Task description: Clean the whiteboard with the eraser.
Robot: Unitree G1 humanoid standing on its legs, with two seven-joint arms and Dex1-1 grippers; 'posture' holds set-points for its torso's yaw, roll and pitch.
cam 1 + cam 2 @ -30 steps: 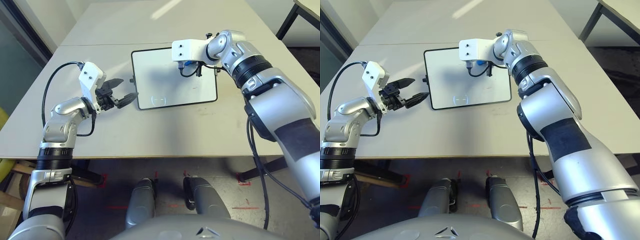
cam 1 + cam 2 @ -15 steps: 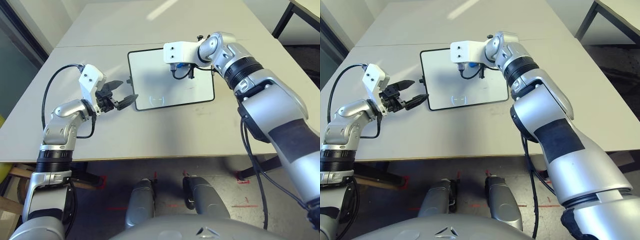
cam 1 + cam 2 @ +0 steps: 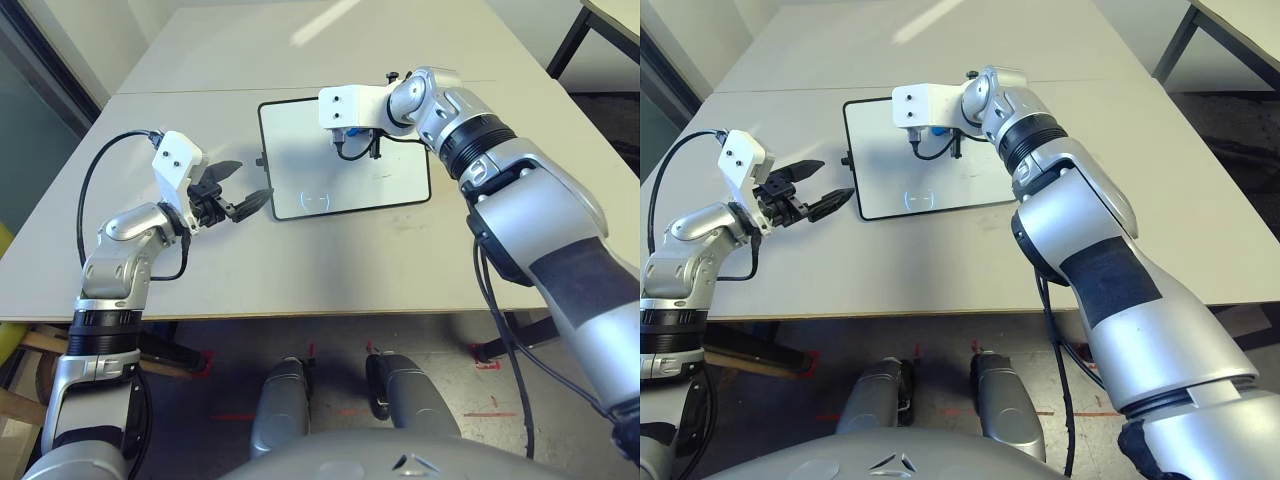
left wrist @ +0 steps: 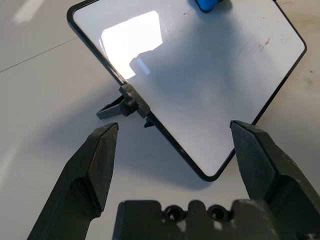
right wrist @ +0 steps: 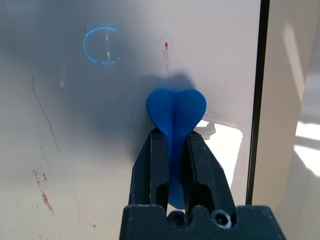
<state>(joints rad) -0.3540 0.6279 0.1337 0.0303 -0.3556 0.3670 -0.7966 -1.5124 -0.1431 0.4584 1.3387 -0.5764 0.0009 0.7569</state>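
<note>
The whiteboard (image 3: 400, 172) stands tilted on the table, white with a thin black frame. Faint red specks (image 5: 44, 198) remain on its surface. My right gripper (image 5: 172, 137) is shut on the blue eraser (image 5: 176, 112), pressing it onto the board's far middle part (image 3: 352, 133). My left gripper (image 3: 250, 180) hovers open just off the board's left edge, beside the small black side knob (image 4: 131, 102). Nothing sits between its fingers (image 4: 100, 150). The left wrist view also catches the eraser (image 4: 207, 4) at the board's far side.
The grey table (image 3: 330, 260) has a seam running across behind the board, and its front edge is close to my body. A second table with a dark leg (image 3: 570, 35) stands at the far right. The floor lies below the front edge.
My right gripper has slid the eraser leftward across the far part of the board. The left gripper has stayed open beside the board's left edge.
</note>
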